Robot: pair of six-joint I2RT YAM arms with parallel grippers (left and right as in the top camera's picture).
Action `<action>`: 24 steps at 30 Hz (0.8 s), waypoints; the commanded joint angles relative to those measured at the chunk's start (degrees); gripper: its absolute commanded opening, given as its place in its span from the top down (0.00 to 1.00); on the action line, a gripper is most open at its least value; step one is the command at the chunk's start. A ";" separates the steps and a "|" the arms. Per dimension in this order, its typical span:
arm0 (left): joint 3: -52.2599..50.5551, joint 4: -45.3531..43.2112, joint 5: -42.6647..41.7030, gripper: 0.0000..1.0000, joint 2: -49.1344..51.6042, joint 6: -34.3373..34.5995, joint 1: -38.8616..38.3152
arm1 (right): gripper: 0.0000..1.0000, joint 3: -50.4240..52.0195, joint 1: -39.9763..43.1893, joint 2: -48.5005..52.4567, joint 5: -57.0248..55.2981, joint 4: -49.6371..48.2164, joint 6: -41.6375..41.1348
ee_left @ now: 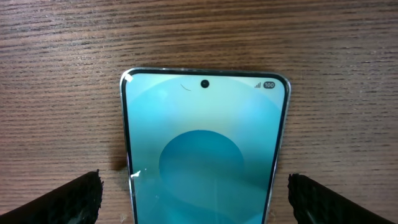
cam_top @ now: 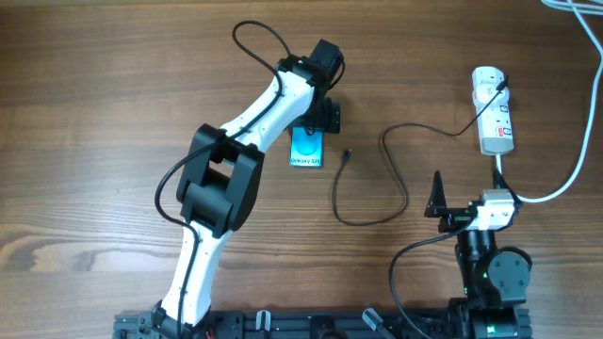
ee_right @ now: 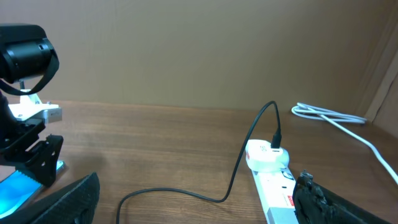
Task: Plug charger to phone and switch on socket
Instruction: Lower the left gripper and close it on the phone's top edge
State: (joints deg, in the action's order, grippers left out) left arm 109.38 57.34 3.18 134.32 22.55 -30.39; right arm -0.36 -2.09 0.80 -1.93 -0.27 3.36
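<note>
One phone (cam_top: 306,151) lay flat mid-table, far end hidden under left gripper (ee_left: 194,198), fingers (ee_left: 68,199) spread either side, not touching. One charger (cam_top: 347,156), tip loose just beside phone. One socket (cam_top: 493,113) at right, switch unreadable. Right gripper (ee_right: 199,205) spread, empty.

Your left white-and-black jointed arm (cam_top: 226,169) reaches out from its base toward mid-table, elbow bent. Its black two-finger gripper (ee_left: 194,180) points straight down, the ridged fingers (ee_left: 65,200) spread wide. Your right white-and-black arm (cam_top: 485,250) sits folded tight over its base. Its black gripper (ee_right: 198,186) is held raised and level, looking out across the table, with its fingers (ee_right: 62,202) also wide apart.
</note>
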 commanded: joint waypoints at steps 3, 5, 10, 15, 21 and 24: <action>1.20 -0.15 0.79 0.00 0.72 -1.16 -0.28 | 0.00 0.07 0.22 -0.15 0.48 -0.24 1.01; 1.18 -0.15 0.79 0.00 0.83 -1.16 -0.26 | 0.00 0.07 0.22 -0.15 0.48 -0.24 1.01; 1.14 0.13 0.79 0.00 2.12 -1.14 -0.28 | 0.00 0.07 0.22 -0.15 0.46 -0.24 1.03; 1.14 1.03 0.76 0.00 4.24 -1.14 -0.33 | 0.00 0.07 0.22 -0.15 0.46 -0.24 1.03; 0.76 0.90 0.76 0.00 4.98 -1.14 -0.42 | 0.00 0.07 0.22 -0.15 0.46 -0.24 1.03; 0.76 1.29 0.76 0.00 4.98 -1.14 -0.42 | 0.00 0.07 0.22 -0.15 0.46 -0.24 1.01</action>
State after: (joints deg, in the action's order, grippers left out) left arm 110.24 58.22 3.11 136.09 22.28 -30.39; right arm -0.36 -2.09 0.80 -1.93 -0.27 3.38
